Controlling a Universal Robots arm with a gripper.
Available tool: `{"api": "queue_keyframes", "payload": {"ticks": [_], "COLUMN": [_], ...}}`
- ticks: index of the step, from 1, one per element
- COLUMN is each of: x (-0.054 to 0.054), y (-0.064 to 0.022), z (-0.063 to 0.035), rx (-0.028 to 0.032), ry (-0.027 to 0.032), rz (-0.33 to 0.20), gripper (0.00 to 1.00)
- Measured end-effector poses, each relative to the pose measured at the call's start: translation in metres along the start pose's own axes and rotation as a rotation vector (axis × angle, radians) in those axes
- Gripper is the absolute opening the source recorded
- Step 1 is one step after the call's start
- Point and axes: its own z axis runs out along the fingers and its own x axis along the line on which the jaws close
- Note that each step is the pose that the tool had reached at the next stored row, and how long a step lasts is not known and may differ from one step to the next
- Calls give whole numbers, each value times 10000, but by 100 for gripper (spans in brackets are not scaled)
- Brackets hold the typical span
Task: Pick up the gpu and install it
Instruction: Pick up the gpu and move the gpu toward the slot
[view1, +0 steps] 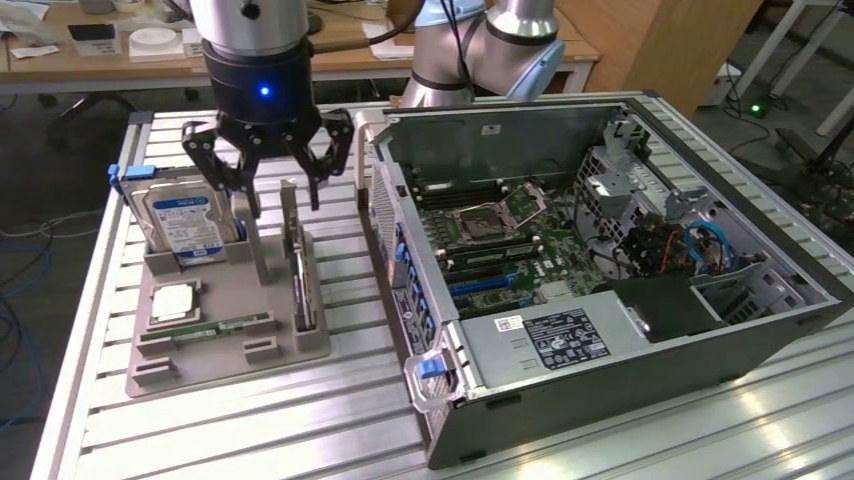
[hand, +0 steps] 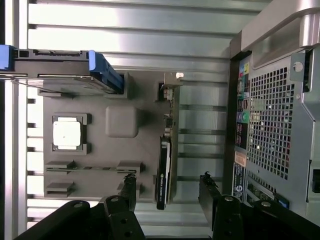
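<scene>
Grey plastic parts tray (view1: 230, 288) is seen on the slatted aluminium table (view1: 334, 425) at the exterior view's left. A thick silver hard drive with a blue label (view1: 187, 225) is stood upright at the tray's far left corner. A square silver processor chip (view1: 174, 302) is laid flat and a narrow green memory stick (view1: 220, 328) is stood on edge nearer the camera. The gpu (view1: 302, 285), a thin dark card with a silver bracket, is held on edge in the tray's right slot, untouched. The black gripper (view1: 280, 205) is hung just above the gpu, with its fingers (hand: 129, 190) spread wide on either side of the card. The open grey tower computer case (view1: 747, 345) is laid on its side at the right, green motherboard (view1: 507, 230) exposed.
</scene>
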Motion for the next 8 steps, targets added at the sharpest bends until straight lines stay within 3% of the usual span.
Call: {"api": "queue_keyframes", "payload": {"ticks": [8], "x": [0], "y": [-3], "z": [57], "rx": [0], "ry": [0], "rz": [0], "gripper": [62]}}
